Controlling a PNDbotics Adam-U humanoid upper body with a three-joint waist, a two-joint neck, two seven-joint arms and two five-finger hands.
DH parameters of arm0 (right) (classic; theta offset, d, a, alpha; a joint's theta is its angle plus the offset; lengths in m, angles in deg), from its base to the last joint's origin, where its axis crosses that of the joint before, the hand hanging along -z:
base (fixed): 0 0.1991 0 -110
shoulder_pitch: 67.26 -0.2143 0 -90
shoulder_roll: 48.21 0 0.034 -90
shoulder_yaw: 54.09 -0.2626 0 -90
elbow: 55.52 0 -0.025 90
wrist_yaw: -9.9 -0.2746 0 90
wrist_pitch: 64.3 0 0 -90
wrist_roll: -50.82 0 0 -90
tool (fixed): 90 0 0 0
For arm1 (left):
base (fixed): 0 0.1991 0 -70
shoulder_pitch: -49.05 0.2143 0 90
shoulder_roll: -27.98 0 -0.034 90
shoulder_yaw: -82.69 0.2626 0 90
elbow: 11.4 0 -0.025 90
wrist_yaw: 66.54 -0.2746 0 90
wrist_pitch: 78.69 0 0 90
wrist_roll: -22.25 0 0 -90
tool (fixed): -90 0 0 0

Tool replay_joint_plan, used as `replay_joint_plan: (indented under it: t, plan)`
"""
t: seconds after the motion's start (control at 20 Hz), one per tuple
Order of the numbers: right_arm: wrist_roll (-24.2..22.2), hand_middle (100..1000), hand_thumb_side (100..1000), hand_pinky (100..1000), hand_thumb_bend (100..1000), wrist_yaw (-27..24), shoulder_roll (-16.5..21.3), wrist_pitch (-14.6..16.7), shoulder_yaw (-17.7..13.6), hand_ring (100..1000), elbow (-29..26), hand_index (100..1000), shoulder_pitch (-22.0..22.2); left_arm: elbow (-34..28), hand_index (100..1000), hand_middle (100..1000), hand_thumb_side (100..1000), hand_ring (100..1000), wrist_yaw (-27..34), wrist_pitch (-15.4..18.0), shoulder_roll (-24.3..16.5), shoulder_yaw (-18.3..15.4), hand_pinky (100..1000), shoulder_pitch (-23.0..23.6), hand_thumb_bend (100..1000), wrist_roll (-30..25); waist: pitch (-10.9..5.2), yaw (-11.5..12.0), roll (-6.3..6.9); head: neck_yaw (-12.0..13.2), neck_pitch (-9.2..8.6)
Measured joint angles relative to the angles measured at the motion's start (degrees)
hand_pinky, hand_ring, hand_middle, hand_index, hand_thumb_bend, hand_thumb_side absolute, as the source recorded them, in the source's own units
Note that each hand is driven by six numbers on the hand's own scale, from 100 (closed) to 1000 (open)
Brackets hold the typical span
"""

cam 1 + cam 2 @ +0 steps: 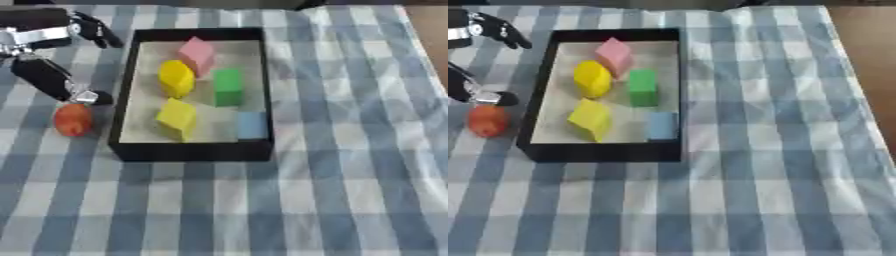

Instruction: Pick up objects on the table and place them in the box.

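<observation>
Box (192, 150), black-walled and shallow with a pale floor, is seen lying on the bench (332, 200), which is covered by a blue-and-white checked cloth (780, 165). Five blocks are held inside it. A pink block (198, 53) is found at the far end, tilted, with a rounded yellow block (176, 78) just beside it toward the near left. A green block (228, 86) stands upright to the right of the rounded yellow one. A second yellow block (178, 118), angular and tilted, is placed near the front left corner, and a light blue block (251, 124) is set against the right wall near the front.

An orange-red rounded object (73, 119) is left outside the box, on the cloth just beside the left wall.

The left robot hand (52, 55) is shown at the upper left, entering from the left edge. Its fingers (98, 31) are spread wide, one group extended toward the far left corner of the box and another part (54, 80) pointed down, its tip to the right of the orange-red object. That tip does not touch the object. Nothing is held by the hand.
</observation>
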Motion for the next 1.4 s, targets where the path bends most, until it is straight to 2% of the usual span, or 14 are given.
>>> replay_joint_plan:
  t: [0.2, 0.5, 0.65, 0.85, 1.1, 1.15, 1.25, 1.4]
  plan:
    - [-0.1, 705, 790, 800, 100, 0.0, 0.0, -0.1, 0.0, 807, 0.0, 833, -0.2, 0.7, 873, 796, 499, 810, 0.6, -2.9, -2.8, -1.6, 886, 4.0, 521, 2.0, 0.0, -0.4, 0.0, 0.8, -0.02]
    - [-0.3, 705, 794, 800, 100, 0.0, 0.0, -0.3, 0.1, 807, 0.0, 833, -0.4, 5.4, 868, 772, 495, 793, 0.0, -4.7, -1.9, -0.7, 862, 3.9, 550, 0.8, 0.0, -0.7, -0.02, 1.3, -0.02]
    - [-0.4, 705, 798, 800, 100, 0.0, -0.1, -0.4, 0.3, 807, 0.0, 833, -0.5, 9.0, 861, 761, 480, 785, -2.2, -4.3, 0.1, 0.6, 854, 2.5, 562, -0.1, 0.0, -1.0, -0.02, 1.5, -0.02]
    - [-0.5, 705, 802, 800, 100, 0.0, -0.2, -0.5, 0.4, 808, 0.0, 833, -0.5, 14.0, 840, 742, 437, 766, -5.5, -3.2, 2.9, 1.8, 834, 1.0, 530, -0.4, 0.0, -1.0, -0.02, 1.8, -0.01]
    - [-0.5, 706, 803, 800, 100, 0.0, -0.2, -0.5, 0.5, 808, 0.0, 833, -0.5, 18.2, 755, 699, 350, 726, -7.5, -0.9, 6.0, 2.5, 798, -0.9, 442, 0.8, 0.0, -1.3, -0.02, 1.9, -0.01]
    - [-0.5, 706, 803, 800, 100, 0.0, -0.3, -0.5, 0.5, 808, 0.0, 833, -0.5, 18.4, 755, 699, 350, 726, -7.8, -0.5, 6.3, 2.6, 798, -1.1, 442, 0.9, 0.0, -1.3, -0.02, 1.9, 0.0]
    - [-0.5, 705, 806, 801, 100, 0.0, -0.4, -0.5, 0.5, 807, 0.0, 834, -0.5, 18.1, 785, 731, 466, 756, -8.3, 0.0, 6.4, 2.9, 819, -1.1, 481, 0.6, 0.0, -1.3, -0.02, 2.0, 0.0]
    - [-0.5, 705, 810, 801, 100, 0.0, -0.5, -0.5, 0.5, 807, 0.0, 834, -0.5, 15.6, 838, 766, 475, 794, -9.7, 0.2, 6.1, 3.3, 863, -0.7, 503, -0.8, 0.0, -1.2, -0.02, 2.1, 0.04]
